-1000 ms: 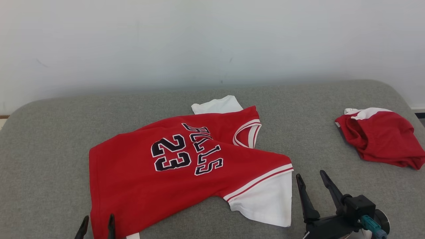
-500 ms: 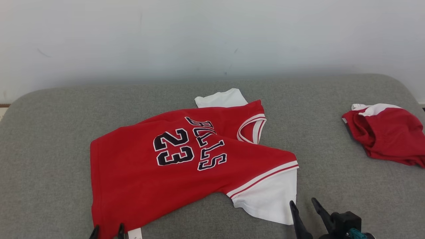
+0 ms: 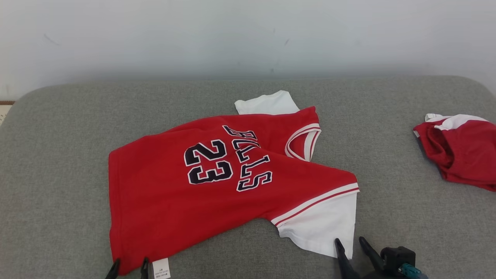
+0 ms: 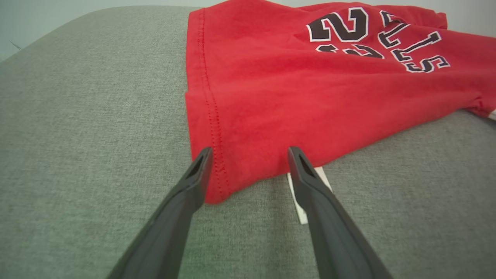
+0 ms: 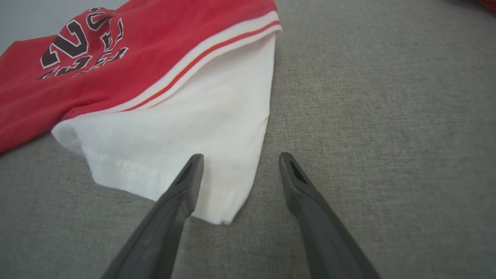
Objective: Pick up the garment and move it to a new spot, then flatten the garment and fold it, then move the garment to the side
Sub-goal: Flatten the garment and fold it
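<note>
Garment (image 3: 217, 193) front and centre, a red jersey with white sleeves, lying face up on the grey padded surface (image 3: 58, 155), its 23 and black lettering plain to read. The left pincer (image 3: 130, 262) is wide, nothing held, and sits right at the garment's hem corner (image 4: 217, 186). From the left wrist view that red corner lies between the two fingers: the left finger lines up with the stitched side edge, and the right finger crosses the white label (image 4: 300, 201) that pokes out from under the hem. Whether either finger presses on the cloth, I cannot tell. Beyond this pincer the red body runs away and to its right, up toward the lettering. Over to the right pincer (image 3: 348, 240), also wide, also empty. It stands at the tip of the near sleeve (image 5: 186, 128), the white one trimmed with a red and white band. In the right wrist view the sleeve's pointed corner sits between the fingers, with the left finger over white cloth and the right finger over bare grey fabric. Ahead of this pincer and off to its left is the collar (image 3: 304, 143), and past that the far sleeve (image 3: 267, 104) peeks out from behind the red. Well off to the right of the right pincer lies a second red garment (image 3: 461, 151), bunched up, with a bit of white on top. A pale wall (image 3: 232, 38) backs it all.
</note>
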### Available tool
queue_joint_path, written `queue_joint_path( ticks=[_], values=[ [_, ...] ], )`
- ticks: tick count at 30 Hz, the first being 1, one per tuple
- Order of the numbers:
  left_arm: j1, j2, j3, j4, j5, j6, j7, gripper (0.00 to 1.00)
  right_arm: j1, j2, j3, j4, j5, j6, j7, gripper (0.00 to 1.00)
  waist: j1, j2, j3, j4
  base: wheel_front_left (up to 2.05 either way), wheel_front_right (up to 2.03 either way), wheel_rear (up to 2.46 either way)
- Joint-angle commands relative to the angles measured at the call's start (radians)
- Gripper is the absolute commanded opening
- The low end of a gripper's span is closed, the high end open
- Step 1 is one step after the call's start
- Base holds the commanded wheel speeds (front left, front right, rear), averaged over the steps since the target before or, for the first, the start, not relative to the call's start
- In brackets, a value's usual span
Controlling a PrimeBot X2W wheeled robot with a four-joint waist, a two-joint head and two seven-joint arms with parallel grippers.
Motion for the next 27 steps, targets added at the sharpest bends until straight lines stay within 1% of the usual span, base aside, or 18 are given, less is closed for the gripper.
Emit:
queue_joint_path(
  ticks=[1,7,8,9,10,11,14,18,24,27],
  values=[
    [-0.014,0.001,0.004,0.001,0.01,-0.004,-0.001,1.0,-0.012,0.007,-0.001,0.009,0.006,-0.001,0.0,1.0,-0.0001,-0.0001,0.009,0.006,0.0,0.0,0.0],
    [-0.027,0.001,0.0,0.01,0.014,-0.005,-0.001,1.0,-0.039,0.016,0.015,0.064,0.014,-0.001,0.002,0.99,-0.0001,-0.0001,0.029,0.019,0.0,0.0,0.0],
    [-0.031,0.001,-0.004,0.014,0.011,-0.005,-0.001,1.0,-0.046,0.017,0.025,0.091,0.015,0.0,0.004,0.48,-0.0001,-0.0001,0.032,0.022,0.0,0.0,0.0],
    [-0.031,0.001,-0.005,0.015,0.008,-0.004,-0.001,1.0,-0.046,0.017,0.027,0.1,0.014,0.0,0.005,0.27,-0.0001,-0.0001,0.033,0.024,0.0,0.0,0.0],
    [-0.031,0.001,-0.006,0.016,0.006,-0.003,-0.001,1.0,-0.047,0.017,0.028,0.105,0.015,0.0,0.005,0.02,-0.0001,-0.0001,0.033,0.024,0.0,0.0,0.0],
    [-0.03,0.0,-0.007,0.016,0.005,-0.002,-0.001,1.0,-0.049,0.016,0.027,0.11,0.016,0.0,0.006,0.0,-0.0001,-0.0001,0.034,0.025,0.0,0.0,0.0],
    [-0.026,0.001,-0.007,0.017,0.003,0.0,-0.001,1.0,-0.05,0.004,0.013,0.108,0.016,-0.001,0.006,0.0,-0.0001,-0.0001,0.033,0.023,0.0,0.0,0.0],
    [-0.021,0.0,-0.005,0.018,-0.013,0.001,-0.001,1.0,-0.025,-0.016,-0.016,0.072,0.007,-0.001,0.003,0.0,-0.0001,-0.0001,0.028,0.015,0.0,0.0,0.0],
    [-0.014,0.001,-0.001,0.034,-0.051,-0.003,-0.001,1.0,0.013,-0.036,-0.053,0.022,-0.007,-0.001,0.0,0.0,-0.0001,-0.0001,0.026,-0.011,0.0,0.0,0.0],
    [-0.015,0.0,0.006,0.036,-0.071,-0.004,-0.001,1.0,0.022,-0.039,-0.055,0.003,-0.012,-0.001,0.0,0.0,-0.0001,-0.0001,0.029,-0.026,0.0,0.0,0.0]
  ],
)
